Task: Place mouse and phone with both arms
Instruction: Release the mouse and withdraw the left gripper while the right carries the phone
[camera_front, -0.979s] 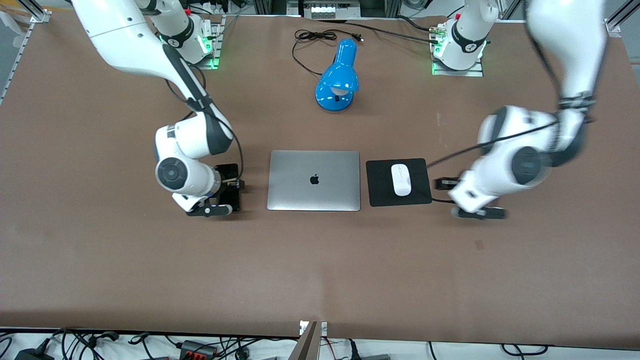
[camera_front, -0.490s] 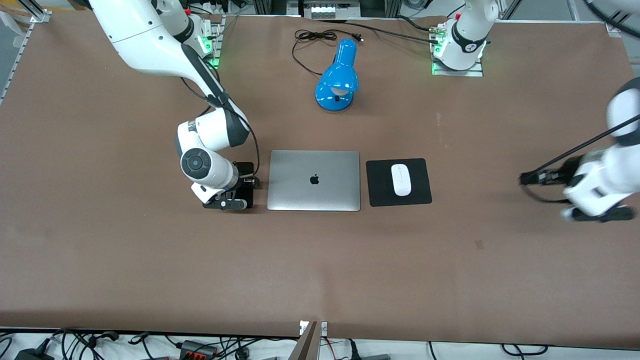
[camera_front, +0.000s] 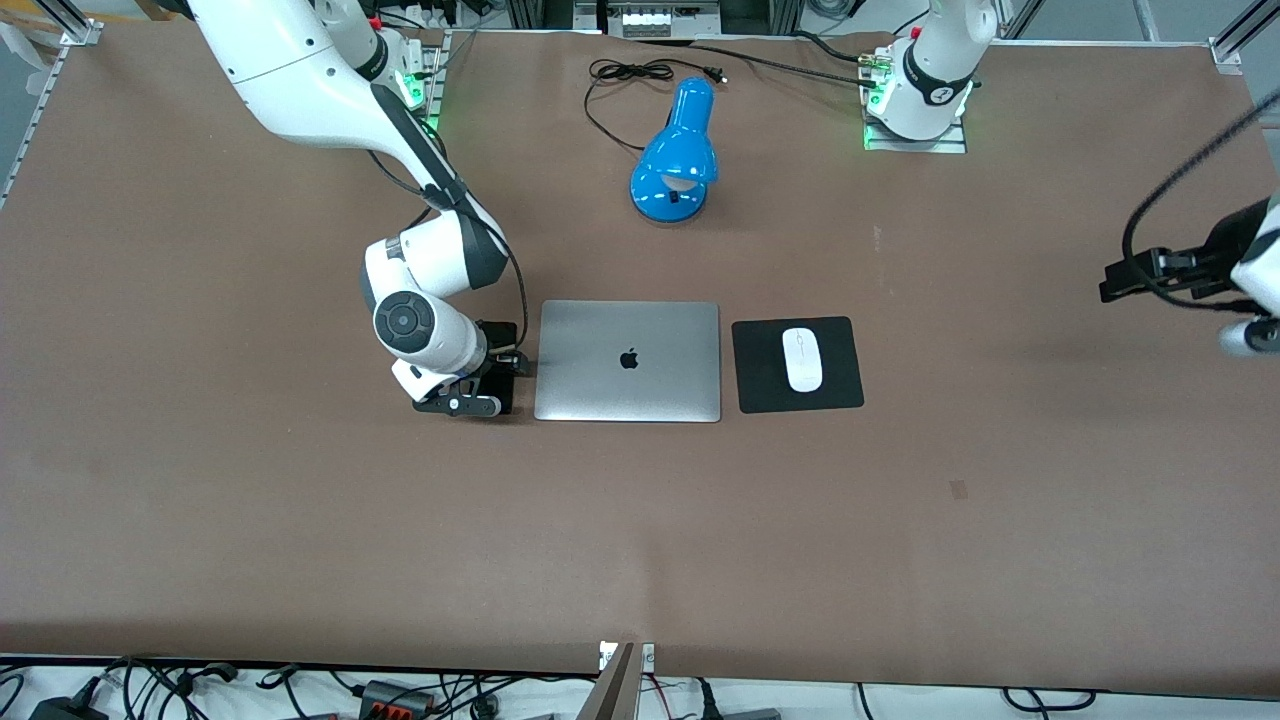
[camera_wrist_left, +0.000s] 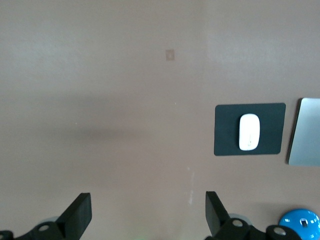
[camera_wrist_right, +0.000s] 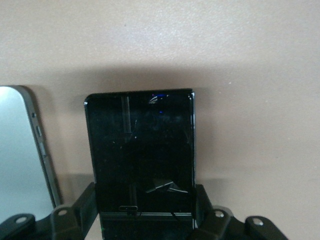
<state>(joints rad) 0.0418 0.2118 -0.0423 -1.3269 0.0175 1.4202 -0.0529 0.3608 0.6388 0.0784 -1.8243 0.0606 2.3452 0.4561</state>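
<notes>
Right gripper (camera_wrist_right: 145, 220): low over the desk (camera_front: 300, 520), jaws clamped on the two long edges of the phone (camera_wrist_right: 141, 155) at its near end. Phone runs out flat ahead of the gripper, glossy face up. Cannot tell from either view whether its underside is touching the desk or just above it. Just beside the phone, toward the left arm's end of the desk, is the closed silver laptop (camera_front: 628, 361); a narrow gap shows between the two edges in the right wrist view.

Step in hand, as I judge it: setting the phone down beside the laptop. To do it well: lower straight, keep the phone level and parallel to the laptop's edge, hold the gap, part the jaws only once it lies flat, then lift vertically so the pads do not drag it.

Left gripper (camera_wrist_left: 145, 215): high above bare desk at the left arm's end, jaws spread wide, empty. Well away from it, the white mouse (camera_wrist_left: 249, 132) sits centred on the black mouse pad (camera_wrist_left: 222, 145), next to the laptop. Mouse looks placed.

Blue desk lamp (camera_front: 678, 150) lies well clear of both grippers.
</notes>
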